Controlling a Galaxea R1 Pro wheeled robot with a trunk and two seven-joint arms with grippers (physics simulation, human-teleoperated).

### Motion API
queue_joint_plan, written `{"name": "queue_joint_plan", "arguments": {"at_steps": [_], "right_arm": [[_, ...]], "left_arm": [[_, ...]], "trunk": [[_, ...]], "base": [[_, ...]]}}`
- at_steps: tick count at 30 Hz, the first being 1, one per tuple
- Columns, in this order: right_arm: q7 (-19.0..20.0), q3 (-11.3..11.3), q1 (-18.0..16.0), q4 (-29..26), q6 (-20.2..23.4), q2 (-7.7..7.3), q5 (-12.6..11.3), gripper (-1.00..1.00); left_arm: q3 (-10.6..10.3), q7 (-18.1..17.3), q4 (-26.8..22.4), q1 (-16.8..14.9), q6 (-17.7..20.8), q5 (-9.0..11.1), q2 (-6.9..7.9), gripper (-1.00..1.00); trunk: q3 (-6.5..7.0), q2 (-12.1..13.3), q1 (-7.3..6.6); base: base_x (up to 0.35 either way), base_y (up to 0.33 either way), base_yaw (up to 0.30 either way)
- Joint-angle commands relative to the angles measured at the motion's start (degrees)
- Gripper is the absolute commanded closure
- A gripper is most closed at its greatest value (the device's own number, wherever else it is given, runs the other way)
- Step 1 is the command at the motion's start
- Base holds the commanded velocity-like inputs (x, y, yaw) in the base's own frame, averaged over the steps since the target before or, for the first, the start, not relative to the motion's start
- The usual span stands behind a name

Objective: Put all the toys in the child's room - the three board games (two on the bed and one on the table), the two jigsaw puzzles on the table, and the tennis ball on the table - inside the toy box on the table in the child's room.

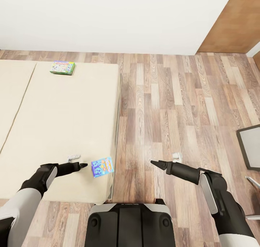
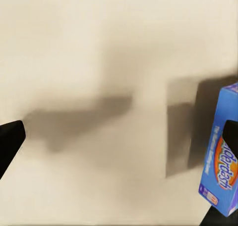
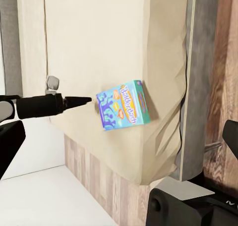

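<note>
Below, in the head view, a wide beige bed (image 1: 61,131) is seen filling the left half of the frame, with wood plank floor (image 1: 180,106) to its right and a white wall (image 1: 108,19) across the top. A blue board game (image 1: 102,167) is seen on the mattress at the lower centre-left of the frame, close to the bed's near right corner. A green-edged board game (image 1: 63,67) is laid flat at the upper left, near the far edge of the mattress and well apart from the blue one.

The left gripper (image 1: 82,165) is held just beside the blue box, on its left; whether they touch cannot be told. In the left wrist view its fingers are spread wide, one dark fingertip (image 2: 10,139) at the left edge and the blue box at the right edge.

The right gripper (image 1: 154,163) is held over the floor at the lower centre-right of the head view, apart from the bed. In the right wrist view its fingers are parted and nothing is held between them.
</note>
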Motion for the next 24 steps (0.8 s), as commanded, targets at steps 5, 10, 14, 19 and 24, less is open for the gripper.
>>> {"name": "queue_joint_plan", "arguments": {"at_steps": [5, 10, 14, 19, 24], "right_arm": [[0.1, 0.0, 0.0, 0.0, 0.3, 0.0, -0.1, -1.0], [0.1, 0.0, 0.0, 0.0, 0.3, 0.0, -0.1, -1.0], [0.1, 0.0, 0.0, 0.0, 0.3, 0.0, -0.1, -1.0], [0.1, 0.0, 0.0, 0.0, 0.3, 0.08, 0.0, -1.0], [0.1, 0.0, 0.0, 0.0, 0.3, 0.22, 0.0, -1.0]], "left_arm": [[0.4, -4.7, -0.1, 0.0, 1.6, 0.0, 2.01, -1.0], [0.4, -18.2, -0.1, 0.0, 3.5, 0.0, 6.21, -1.0], [0.4, -26.4, -0.1, 0.0, 4.3, 0.0, 8.24, -1.0], [0.4, -41.7, 0.2, 0.5, 5.0, -0.1, 11.38, -1.0], [0.4, -53.4, 0.3, 2.3, 4.6, -0.1, 13.33, -1.0]], "trunk": [[-0.06, -0.1, 0.03], [-0.06, -0.1, 0.03], [-0.06, -0.1, 0.03], [-0.06, -0.1, 0.03], [-0.06, -0.1, 0.03]], "base": [[0.0, 0.0, 0.0], [0.0, 0.0, 0.0], [0.0, 0.0, 0.0], [0.0, 0.0, 0.0], [0.0, 0.0, 0.0]]}}
